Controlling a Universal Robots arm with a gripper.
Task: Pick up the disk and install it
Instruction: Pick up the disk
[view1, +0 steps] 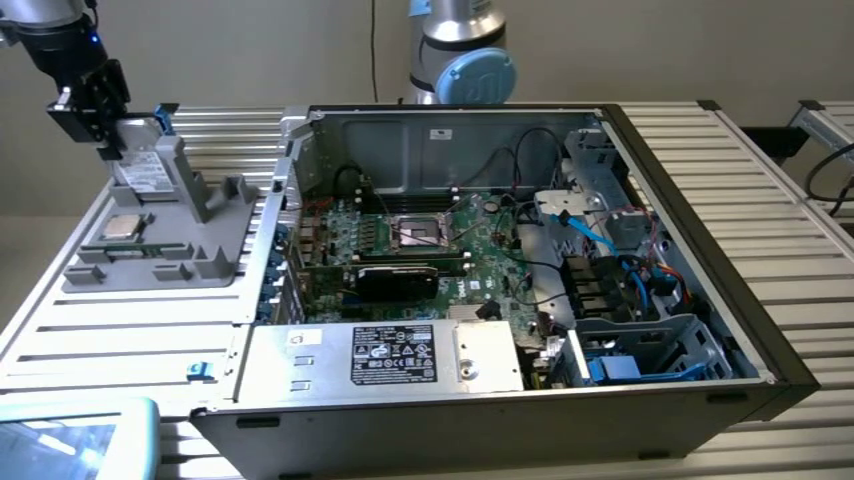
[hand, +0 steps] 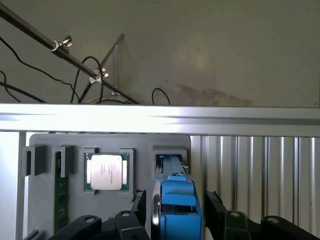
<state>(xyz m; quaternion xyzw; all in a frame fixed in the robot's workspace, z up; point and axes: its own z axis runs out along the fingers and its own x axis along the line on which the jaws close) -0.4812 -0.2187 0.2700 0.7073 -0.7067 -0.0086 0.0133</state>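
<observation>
The disk (view1: 150, 165), a silver drive with a white label in a blue carrier, stands on edge in a slot of the grey holder (view1: 200, 215) at the exterior view's left. My gripper (view1: 104, 118) sits at the disk's upper end. In the wrist view the disk's blue carrier (hand: 176, 202) lies between the two black fingers (hand: 214, 210). A thin gap shows on each side, so the gripper (hand: 177, 215) stands open around it.
The holder (hand: 142, 150) also carries a square CPU chip (hand: 106, 171) and a green memory stick (hand: 61, 195). The open computer case (view1: 694, 250) fills the middle, with its power-supply box (view1: 400, 355) in front and a blue-railed drive bay (view1: 641, 355) on the exterior view's right.
</observation>
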